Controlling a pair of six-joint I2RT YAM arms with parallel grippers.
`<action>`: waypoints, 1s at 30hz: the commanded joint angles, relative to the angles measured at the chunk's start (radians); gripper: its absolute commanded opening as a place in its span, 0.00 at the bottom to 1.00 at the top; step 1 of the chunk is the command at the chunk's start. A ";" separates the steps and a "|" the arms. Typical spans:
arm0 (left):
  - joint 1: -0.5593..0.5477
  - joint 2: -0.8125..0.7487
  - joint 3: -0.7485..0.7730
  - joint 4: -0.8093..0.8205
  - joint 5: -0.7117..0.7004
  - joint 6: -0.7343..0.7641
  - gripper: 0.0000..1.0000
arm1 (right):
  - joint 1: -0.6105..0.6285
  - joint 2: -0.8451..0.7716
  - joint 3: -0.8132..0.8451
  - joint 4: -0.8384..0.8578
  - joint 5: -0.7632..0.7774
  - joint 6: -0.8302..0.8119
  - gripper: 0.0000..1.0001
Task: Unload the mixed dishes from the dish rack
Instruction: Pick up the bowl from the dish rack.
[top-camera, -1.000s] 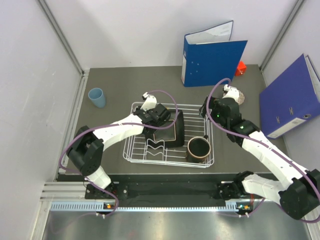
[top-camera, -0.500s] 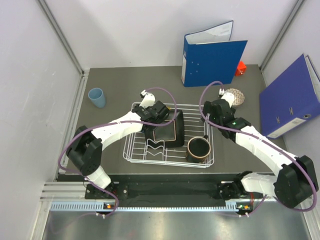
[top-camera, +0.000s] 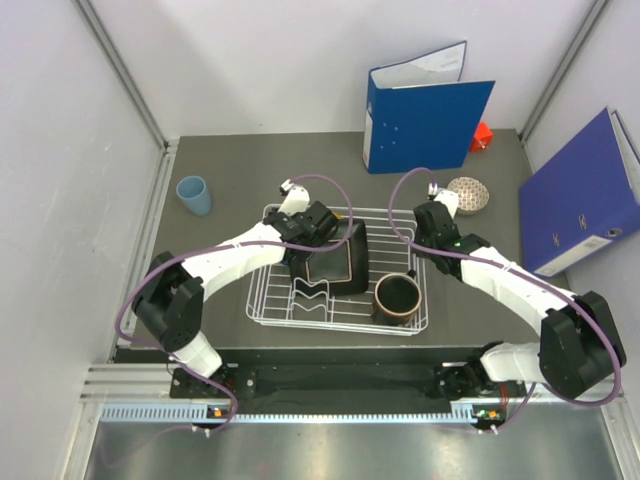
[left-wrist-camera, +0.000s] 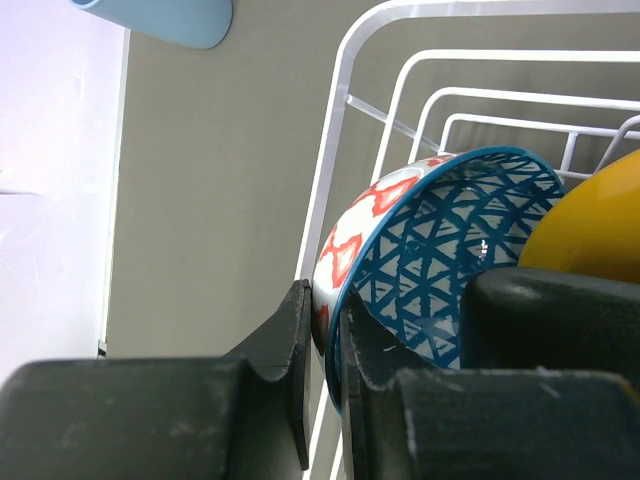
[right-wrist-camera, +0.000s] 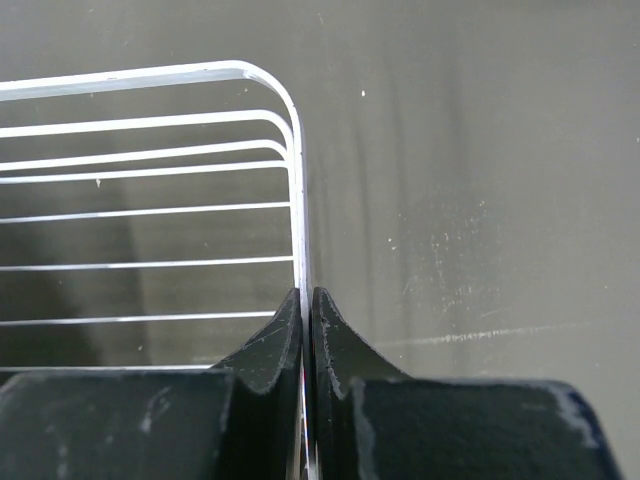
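From above, my left gripper (left-wrist-camera: 324, 330) hides the small blue-and-white patterned bowl (left-wrist-camera: 440, 250); my wrist view crops the yellow round dish (left-wrist-camera: 600, 215) and light blue cup (left-wrist-camera: 160, 12).

The dish rack (right-wrist-camera: 296, 200) is thin wire with a smooth, glossy white coat. The small bowl (left-wrist-camera: 440, 260) looks like shiny glazed ceramic. The table (right-wrist-camera: 480, 150) is matt grey, lightly scratched. The fingers (right-wrist-camera: 335, 345) of the right end effector (right-wrist-camera: 306, 302) are dull black plastic, scuffed.
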 joint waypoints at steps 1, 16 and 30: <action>-0.012 -0.069 0.064 0.006 0.062 -0.044 0.00 | 0.010 0.045 -0.010 0.067 -0.020 0.036 0.00; -0.127 -0.101 0.339 -0.140 0.005 0.019 0.00 | 0.011 0.091 0.018 0.059 -0.022 0.056 0.00; -0.157 -0.137 0.428 -0.163 -0.052 0.090 0.00 | 0.010 0.111 0.022 0.065 -0.027 0.061 0.00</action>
